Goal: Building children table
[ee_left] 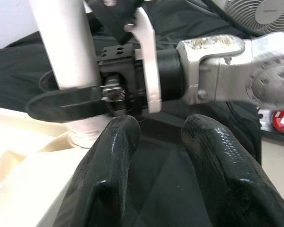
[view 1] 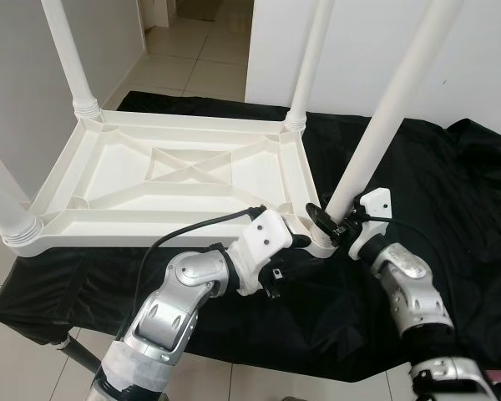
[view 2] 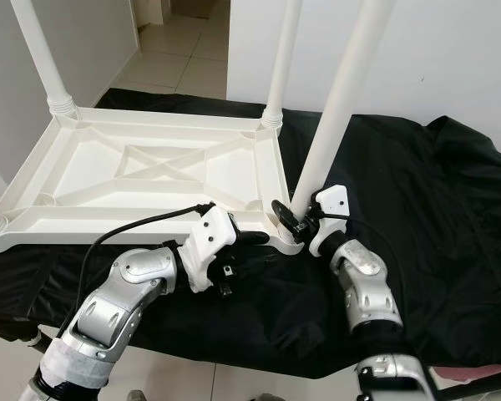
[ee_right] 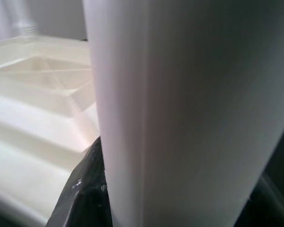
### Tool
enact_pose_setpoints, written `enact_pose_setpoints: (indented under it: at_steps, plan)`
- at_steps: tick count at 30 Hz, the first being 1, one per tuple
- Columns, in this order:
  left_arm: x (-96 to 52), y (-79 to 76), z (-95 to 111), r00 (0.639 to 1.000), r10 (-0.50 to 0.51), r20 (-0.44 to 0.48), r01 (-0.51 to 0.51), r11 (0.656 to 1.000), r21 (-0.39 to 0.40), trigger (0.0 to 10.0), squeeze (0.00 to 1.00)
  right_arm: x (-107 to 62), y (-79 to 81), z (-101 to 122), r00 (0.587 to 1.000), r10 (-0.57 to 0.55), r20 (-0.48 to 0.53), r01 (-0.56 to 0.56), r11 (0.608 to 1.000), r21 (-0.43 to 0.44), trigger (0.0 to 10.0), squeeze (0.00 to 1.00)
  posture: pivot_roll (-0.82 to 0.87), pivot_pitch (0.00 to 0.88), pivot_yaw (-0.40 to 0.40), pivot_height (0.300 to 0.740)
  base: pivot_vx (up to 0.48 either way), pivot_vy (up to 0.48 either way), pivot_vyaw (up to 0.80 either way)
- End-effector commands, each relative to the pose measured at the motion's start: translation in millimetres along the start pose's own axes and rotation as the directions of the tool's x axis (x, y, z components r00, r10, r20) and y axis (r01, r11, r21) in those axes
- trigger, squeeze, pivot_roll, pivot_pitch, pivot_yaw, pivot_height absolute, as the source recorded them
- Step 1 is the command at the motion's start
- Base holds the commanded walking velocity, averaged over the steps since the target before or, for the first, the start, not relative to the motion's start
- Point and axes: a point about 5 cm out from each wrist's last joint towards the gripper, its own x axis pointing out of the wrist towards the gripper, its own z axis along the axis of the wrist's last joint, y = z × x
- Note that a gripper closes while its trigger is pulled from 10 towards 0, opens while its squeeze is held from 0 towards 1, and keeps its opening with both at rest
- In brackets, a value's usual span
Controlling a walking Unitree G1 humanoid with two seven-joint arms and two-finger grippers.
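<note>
The white tabletop (view 1: 184, 171) lies upside down on a worktop covered with a black cloth (view 1: 451, 192), its ribbed underside facing up. 3 legs already stand upright in their corner sockets: 1 at the far left (view 1: 67, 50), 1 at the far right (view 1: 311, 58) and 1 at the near left (view 1: 4, 196).

The 4th leg (view 1: 392, 100) is at the near right corner, and it stands about upright, like the others. The right hand (view 1: 334, 221) is closed around this leg near its lower end, just above the socket. The left hand (view 1: 296, 241) is at the rim of the tabletop beside the same corner; in the left wrist view its 2 fingers (ee_left: 109, 161) are apart and hold nothing.

I judge that the task is almost finished. What is left, as far as I can see, is to seat the 4th leg fully in its socket, and then probably to turn the table onto its legs. I cannot tell how deep the leg sits now.
</note>
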Motion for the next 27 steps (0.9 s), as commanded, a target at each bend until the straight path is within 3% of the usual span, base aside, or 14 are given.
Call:
enact_pose_setpoints:
  at_steps: [1,3,5,7,8,9,10,12,15,21,22,23,27]
  plan:
    - [0.8,-1.5,2,1.0,0.03,0.002,-0.03,1.0,0.0,10.0,0.0,-0.9,1.9,-6,0.991,-0.125,-0.049,0.127,0.991,0.043,10.0,0.0,-0.03,0.0,-0.056,0.74,0.0,0.0,0.0]
    - [0.5,-1.7,1,1.0,0.031,0.001,-0.031,1.0,0.0,10.0,0.0,-2.1,6.7,-9,0.956,-0.287,-0.068,0.292,0.954,0.076,10.0,0.0,-0.03,0.0,-0.059,0.74,0.0,0.0,0.0]
    - [0.5,-1.7,1,1.0,0.031,0.001,-0.031,1.0,0.0,10.0,0.0,-2.1,6.7,-9,0.956,-0.287,-0.068,0.292,0.954,0.076,10.0,0.0,-0.03,0.0,-0.059,0.74,0.0,0.0,0.0]
    - [0.0,-1.8,0,1.0,0.031,-0.002,-0.031,1.0,-0.001,10.0,0.0,-3.6,14.3,-13,0.892,-0.443,-0.091,0.449,0.89,0.073,10.0,0.0,-0.03,0.0,-0.059,0.74,0.0,0.0,0.0]
    - [0.0,-1.8,0,1.0,0.031,-0.002,-0.031,1.0,-0.001,10.0,0.0,-3.6,14.3,-13,0.892,-0.443,-0.091,0.449,0.89,0.073,10.0,0.0,-0.03,0.0,-0.059,0.74,0.0,0.0,0.0]
    - [0.2,-1.9,0,1.0,0.031,-0.002,-0.031,1.0,-0.001,10.0,0.0,-4.0,21.1,-16,0.824,-0.555,-0.116,0.565,0.82,0.091,10.0,0.0,-0.03,0.0,-0.068,0.74,0.0,0.0,0.0]
    - [0.4,-2.1,0,1.0,0.031,-0.002,-0.031,1.0,-0.002,10.0,0.0,-2.1,26.5,-16,0.799,-0.588,-0.125,0.6,0.793,0.105,10.0,0.0,-0.02,0.0,-0.071,0.74,0.0,0.0,0.0]
    - [0.6,-2.0,0,0.999,0.032,-0.001,-0.032,0.999,-0.002,10.0,0.0,2.0,32.8,-15,0.8,-0.586,-0.127,0.599,0.79,0.129,10.0,0.0,-0.02,0.0,-0.071,0.74,0.0,0.0,0.0]
    - [1.0,-1.8,0,0.999,0.034,0.0,-0.034,0.999,-0.004,10.0,0.0,8.2,39.2,-6,0.844,-0.532,-0.075,0.537,0.834,0.127,10.0,0.0,-0.03,0.0,-0.071,0.74,0.0,0.0,0.0]
    - [0.8,-1.5,0,0.999,0.038,-0.003,-0.038,0.999,-0.003,10.0,0.0,5.5,38.0,-2,0.842,-0.537,-0.055,0.54,0.833,0.12,10.0,0.0,-0.02,0.0,-0.076,0.74,0.0,0.0,0.0]
    - [0.5,-1.6,0,0.999,0.041,-0.003,-0.041,0.999,-0.004,10.0,0.0,5.0,39.9,0,0.85,-0.525,-0.045,0.526,0.838,0.145,10.0,0.78,-0.02,0.0,-0.075,0.74,0.0,0.0,0.0]
    - [0.3,-1.8,-1,0.999,0.043,-0.004,-0.043,0.999,-0.005,10.0,0.0,4.1,40.8,3,0.854,-0.52,-0.024,0.517,0.842,0.151,10.0,1.0,-0.02,0.0,-0.075,0.74,0.0,0.0,0.0]
    - [-0.1,-2.4,-1,0.999,0.045,-0.005,-0.045,0.999,-0.005,10.0,0.0,1.2,41.6,9,0.847,-0.531,0.024,0.523,0.841,0.139,10.0,1.0,-0.01,0.0,-0.075,0.74,0.0,0.0,0.0]
